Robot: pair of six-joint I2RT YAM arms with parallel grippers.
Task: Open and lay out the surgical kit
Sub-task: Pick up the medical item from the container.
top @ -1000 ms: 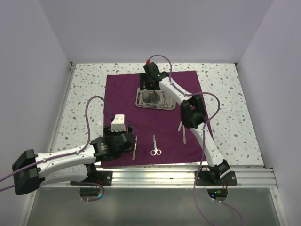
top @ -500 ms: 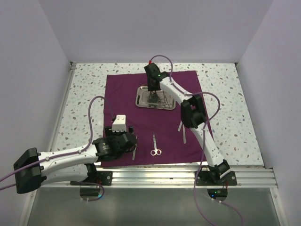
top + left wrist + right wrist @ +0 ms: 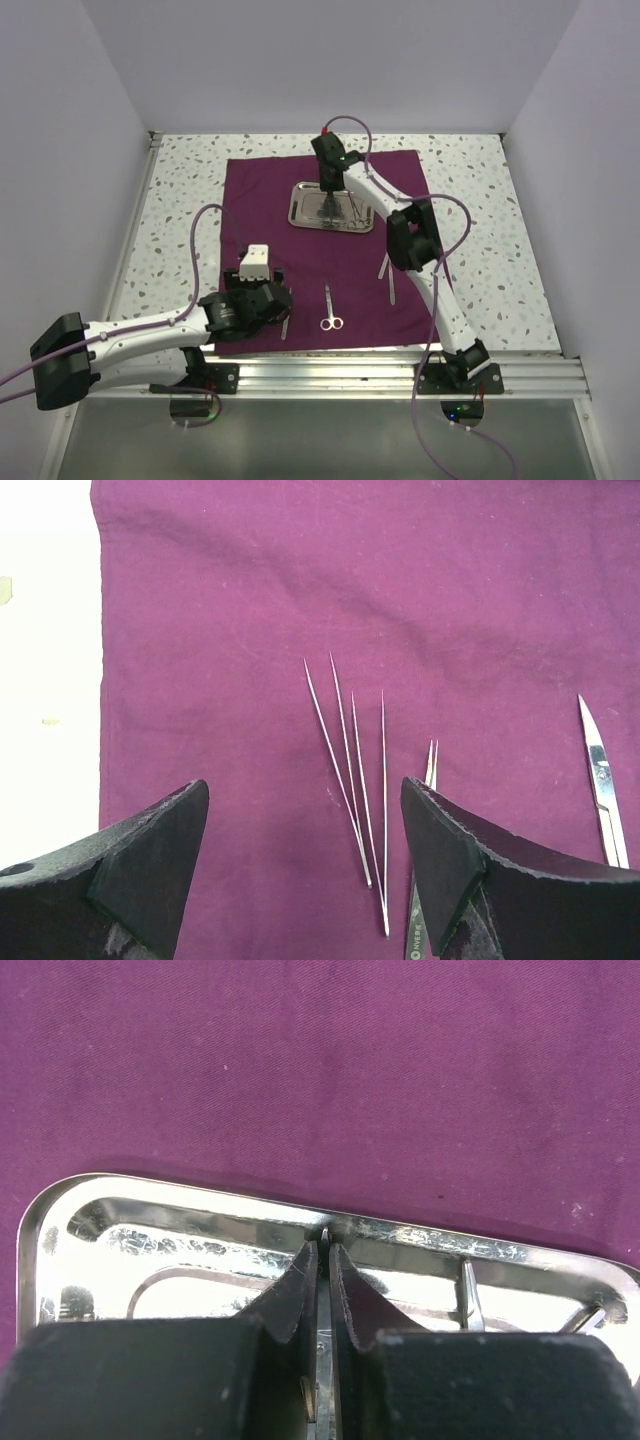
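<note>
The surgical kit's purple cloth lies spread on the table with the shiny steel tray at its far middle. My right gripper reaches down into the tray. The gripper is shut on a thin steel instrument whose tip pokes out between the fingers. My left gripper hovers low over the cloth's near left part. It is open over thin steel needles, with tweezers beside its right finger.
Ring-handled scissors lie on the near cloth, with more tweezers to the right. Another steel piece rests in the tray. Speckled tabletop surrounds the cloth, and white walls close three sides.
My right gripper has closed on the thin instrument in the tray and shifted slightly right. The left arm has barely moved and stays open.
</note>
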